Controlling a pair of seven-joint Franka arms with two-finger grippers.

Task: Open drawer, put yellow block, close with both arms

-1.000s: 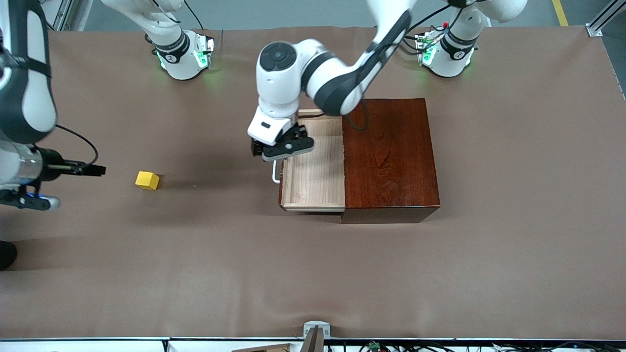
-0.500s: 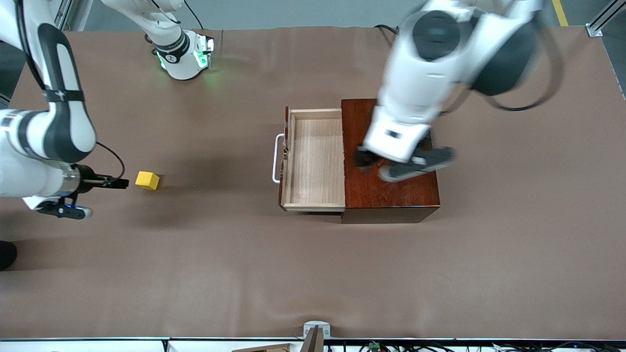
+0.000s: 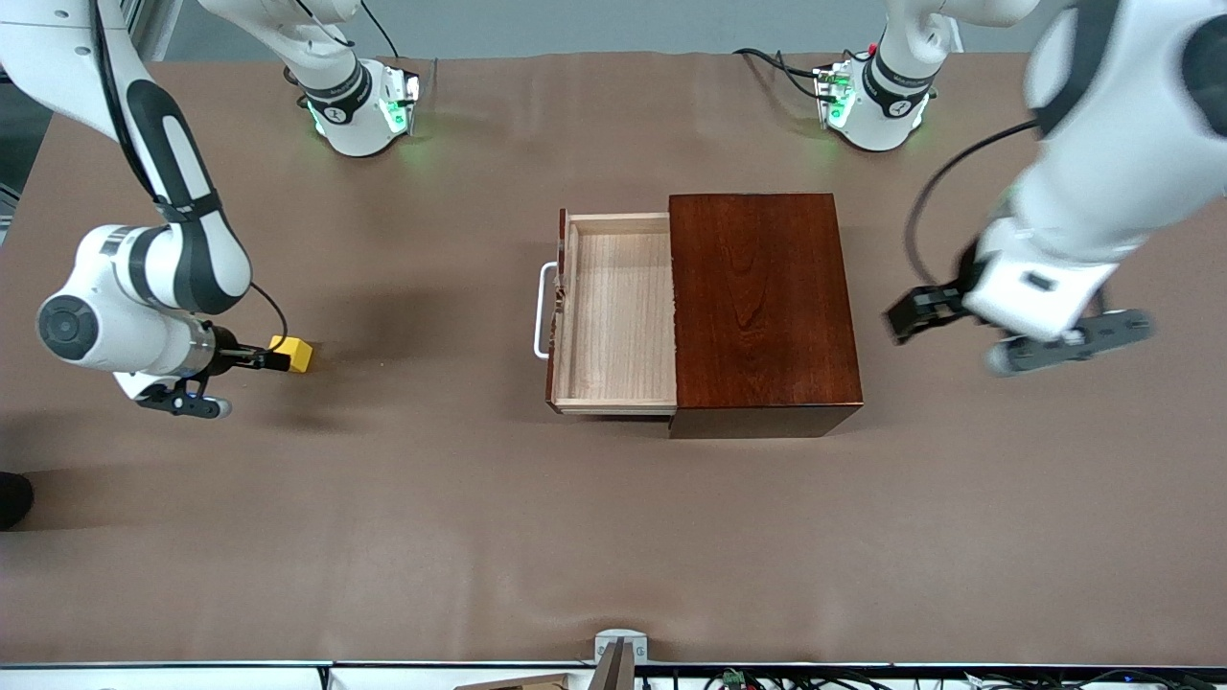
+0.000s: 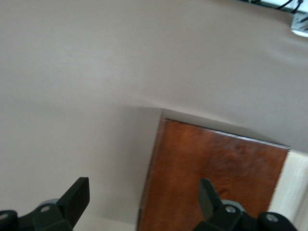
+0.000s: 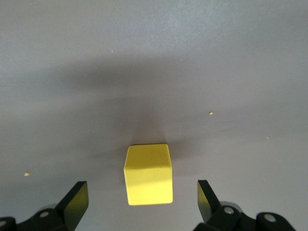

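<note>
The left gripper [image 3: 997, 335] is smeared by motion in the front view, its outline soft. In the left wrist view the wooden box [image 4: 211, 178] is blurred and cut off by the picture's edge, with only a pale sliver of the drawer [image 4: 296, 192] showing. The right gripper [image 3: 273, 359] partly hides the yellow block [image 3: 297, 354] in the front view.

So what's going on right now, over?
Right gripper open, at the yellow block. Left gripper open, over table beside the box. Drawer open, empty. Nothing in the way.

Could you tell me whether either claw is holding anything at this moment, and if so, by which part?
Nothing is held. The right claw is open above the yellow block without gripping it; the left claw hangs open over the table.
</note>
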